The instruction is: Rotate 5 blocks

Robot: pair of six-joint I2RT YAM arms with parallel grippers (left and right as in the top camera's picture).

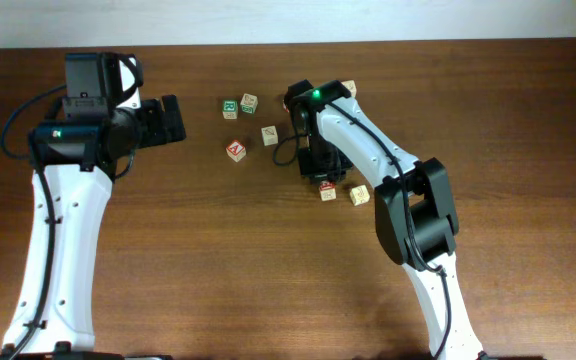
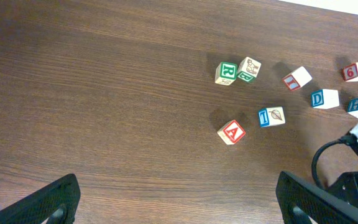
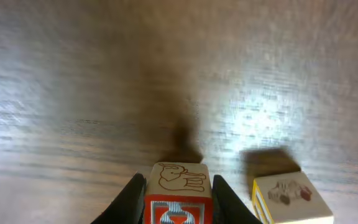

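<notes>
Right wrist: clamps red block [image 3: 178,198] at bottom centre, fingers [image 3: 131,200] tight on both side faces. Leaves beige block [image 3: 291,198] apart, lower right. Cube, so no long axis to mind. Overhead: places red block mid-frame, under right gripper [image 1: 325,180], far nearer than left gripper [image 1: 180,118]. Left wrist: shows those jaws wide apart, holding nothing.

Red "A" cube [image 2: 232,132] lies flat, turned askew, with the blue-faced cube [image 2: 271,116] near it. Another red-bordered cube [image 3: 178,202] – animal drawing on top – sits pinched upright by the right gripper [image 3: 178,190], a beige cube [image 1: 359,194] just beside it.
</notes>
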